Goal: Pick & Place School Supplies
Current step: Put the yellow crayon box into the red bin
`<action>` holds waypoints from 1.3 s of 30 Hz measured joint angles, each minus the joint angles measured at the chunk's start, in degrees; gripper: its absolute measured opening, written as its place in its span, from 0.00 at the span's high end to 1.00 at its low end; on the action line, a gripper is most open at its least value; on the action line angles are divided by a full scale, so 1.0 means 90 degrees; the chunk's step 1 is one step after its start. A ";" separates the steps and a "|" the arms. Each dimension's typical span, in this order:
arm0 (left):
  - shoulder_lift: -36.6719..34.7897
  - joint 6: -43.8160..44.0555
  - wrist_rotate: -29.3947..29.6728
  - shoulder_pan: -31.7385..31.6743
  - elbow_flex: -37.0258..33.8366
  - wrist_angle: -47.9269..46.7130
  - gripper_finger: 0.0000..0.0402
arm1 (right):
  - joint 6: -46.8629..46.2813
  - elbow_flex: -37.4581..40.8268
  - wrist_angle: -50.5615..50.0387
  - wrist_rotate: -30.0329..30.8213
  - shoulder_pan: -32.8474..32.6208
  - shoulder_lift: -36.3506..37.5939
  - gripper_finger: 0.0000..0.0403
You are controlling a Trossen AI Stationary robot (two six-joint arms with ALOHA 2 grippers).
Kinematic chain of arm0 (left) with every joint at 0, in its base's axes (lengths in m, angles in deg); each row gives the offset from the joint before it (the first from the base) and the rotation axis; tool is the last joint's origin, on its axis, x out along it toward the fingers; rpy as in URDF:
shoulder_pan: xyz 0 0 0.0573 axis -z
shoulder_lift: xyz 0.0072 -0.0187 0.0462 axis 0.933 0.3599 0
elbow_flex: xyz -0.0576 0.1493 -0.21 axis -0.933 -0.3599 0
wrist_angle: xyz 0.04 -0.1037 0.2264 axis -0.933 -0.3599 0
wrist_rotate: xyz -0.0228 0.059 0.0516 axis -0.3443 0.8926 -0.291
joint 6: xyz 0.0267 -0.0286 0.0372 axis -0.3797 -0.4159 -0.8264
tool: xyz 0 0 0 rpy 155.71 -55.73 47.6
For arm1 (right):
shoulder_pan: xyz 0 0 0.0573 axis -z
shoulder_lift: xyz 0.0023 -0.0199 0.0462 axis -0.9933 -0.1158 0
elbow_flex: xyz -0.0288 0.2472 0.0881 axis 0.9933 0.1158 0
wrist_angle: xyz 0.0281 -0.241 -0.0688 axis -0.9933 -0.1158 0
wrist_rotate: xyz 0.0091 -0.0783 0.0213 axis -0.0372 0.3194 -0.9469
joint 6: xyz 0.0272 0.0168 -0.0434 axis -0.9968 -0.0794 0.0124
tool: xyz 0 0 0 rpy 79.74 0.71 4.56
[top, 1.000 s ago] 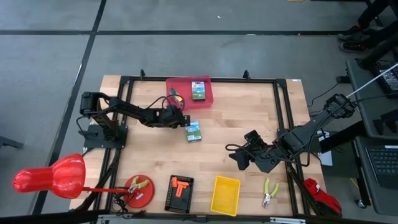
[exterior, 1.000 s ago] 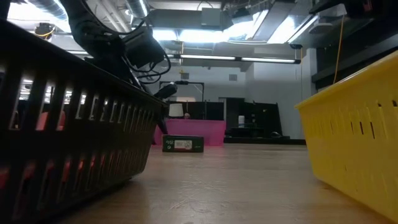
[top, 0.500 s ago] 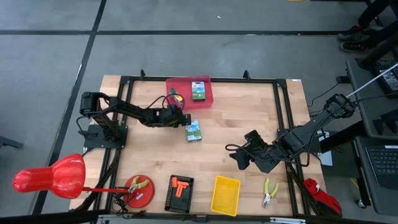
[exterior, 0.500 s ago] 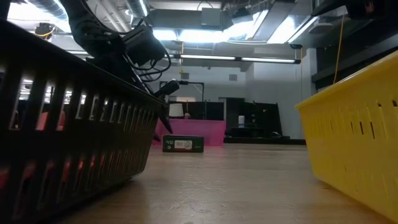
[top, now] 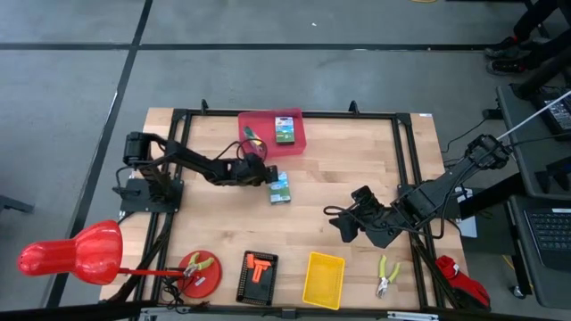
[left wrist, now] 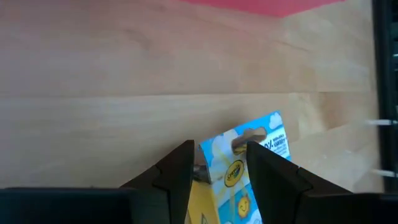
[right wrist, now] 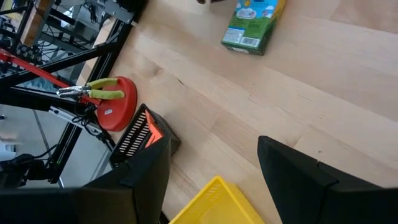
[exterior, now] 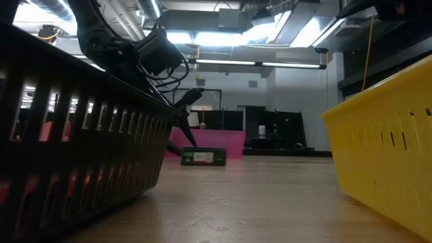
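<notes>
One green-and-yellow crayon box point(top: 279, 187) lies flat on the wooden table, just in front of the pink bin point(top: 299, 143). A second crayon box point(top: 285, 130) lies inside the bin, with a small yellow-and-dark block point(top: 253, 137) in the bin's left part. My left gripper point(top: 267, 176) is open and low over the first box's left end. In the left wrist view the box point(left wrist: 239, 163) shows between and under the two fingers. My right gripper point(top: 343, 226) waits open over the table's right half. My left gripper point(left wrist: 219, 149) comes at the crayon box slanting down from the table's left. One fingertip point(exterior: 192, 140) reaches the box's left end point(exterior: 185, 152) in the low view. Whether it touches, I cannot tell. The box lies flat on the table.
Along the near edge stand a red disc with pliers point(top: 198, 272), a black basket point(top: 258, 277) and a yellow basket point(top: 323, 279). More pliers point(top: 385, 275) lie to their right. A black frame point(top: 403, 160) borders the table. Bare wood lies between the two arms.
My left gripper has moved toward the table's right, closing in on the crayon box's left end. The box has slid slightly toward the right. The right arm has kept still.
</notes>
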 joint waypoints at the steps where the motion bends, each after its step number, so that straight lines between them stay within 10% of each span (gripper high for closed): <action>1: 0.0053 0.0040 -0.0026 0.0012 0.0000 0.0100 0.65 | -0.0011 0.0000 0.0000 0.0000 0.0000 0.0000 0.40; 13: 0.0246 0.0110 -0.0002 0.0012 0.0005 0.0640 0.97 | -0.0021 -0.0002 -0.0002 -0.0004 0.0000 0.0000 0.40; 39: 0.0120 -0.0356 -0.0110 -0.0897 0.0588 0.3251 0.99 | -0.0002 -0.0002 -0.0356 0.0015 0.0000 0.0000 0.40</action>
